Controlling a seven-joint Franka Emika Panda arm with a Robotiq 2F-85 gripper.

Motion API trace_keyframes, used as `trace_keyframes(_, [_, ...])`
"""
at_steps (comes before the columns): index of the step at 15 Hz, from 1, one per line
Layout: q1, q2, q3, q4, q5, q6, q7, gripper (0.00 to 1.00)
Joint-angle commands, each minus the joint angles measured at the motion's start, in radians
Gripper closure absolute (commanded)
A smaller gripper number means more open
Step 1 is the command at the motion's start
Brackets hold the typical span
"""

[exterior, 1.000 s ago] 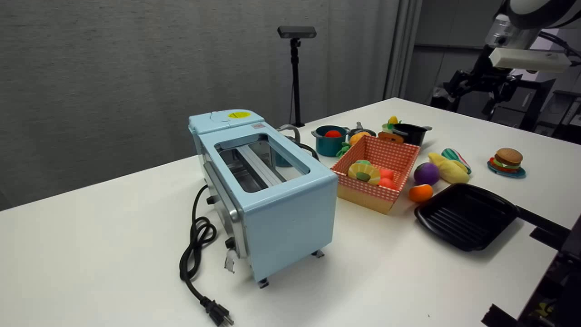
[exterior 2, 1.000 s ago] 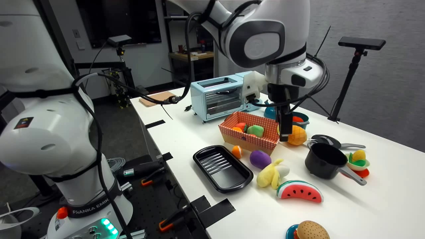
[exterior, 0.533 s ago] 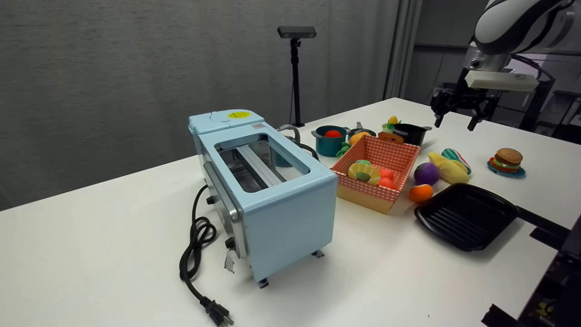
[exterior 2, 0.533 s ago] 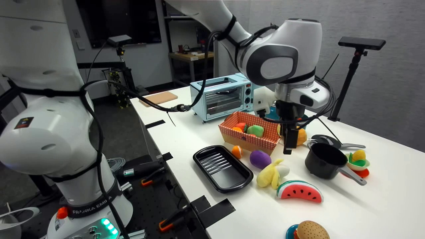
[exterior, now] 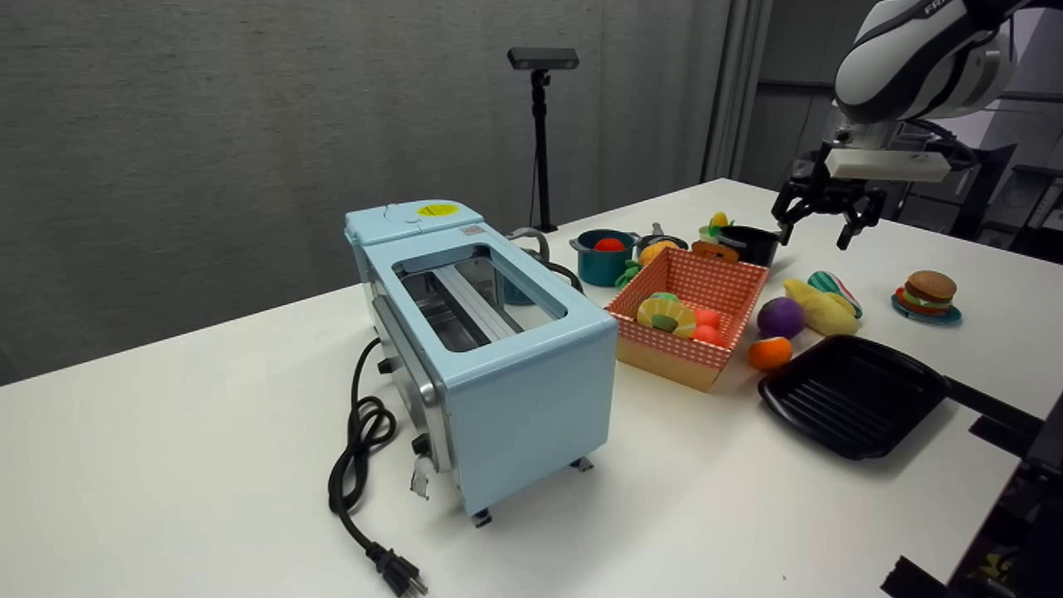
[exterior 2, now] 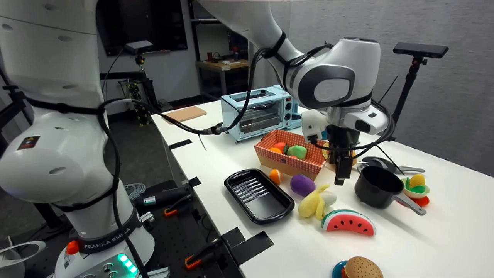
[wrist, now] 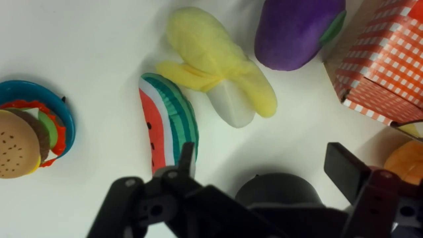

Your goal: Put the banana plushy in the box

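The banana plushy [exterior: 822, 311] is pale yellow with a whitish tip. It lies on the table between the purple eggplant and the watermelon slice, also seen in an exterior view [exterior 2: 312, 204] and in the wrist view [wrist: 214, 56]. The box [exterior: 664, 364] is open-topped with red checked lining and holds several toy foods. It also shows in an exterior view [exterior 2: 279, 164] and at the right of the wrist view [wrist: 386, 72]. My gripper [exterior: 815, 242] is open and empty, above the table near the black pot. In the wrist view its fingertips [wrist: 260, 148] are below the plushy in the picture, apart from it.
A purple eggplant [exterior 2: 302, 185] and a watermelon slice [exterior 2: 349, 224] flank the plushy. A black pot [exterior 2: 376, 193] stands under the gripper side. A black pan [exterior 2: 266, 204], a burger toy [exterior 2: 362, 267], an orange toy [exterior 2: 275, 176] and a blue toaster [exterior: 531, 415] are also on the table.
The arm has come down, and the gripper has moved slightly toward the black pot. The gripper stays open. The plushy, the box and the other toys have not moved.
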Motion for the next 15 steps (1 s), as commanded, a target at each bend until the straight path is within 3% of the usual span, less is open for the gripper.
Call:
trace_keyframes(1, [0.014, 0.001, -0.013, 0.004, 0.005, -0.003, -0.004, 0.0])
trace_keyframes(15, [0.019, 0.099, -0.023, 0.027, 0.002, 0.0, 0.019, 0.0])
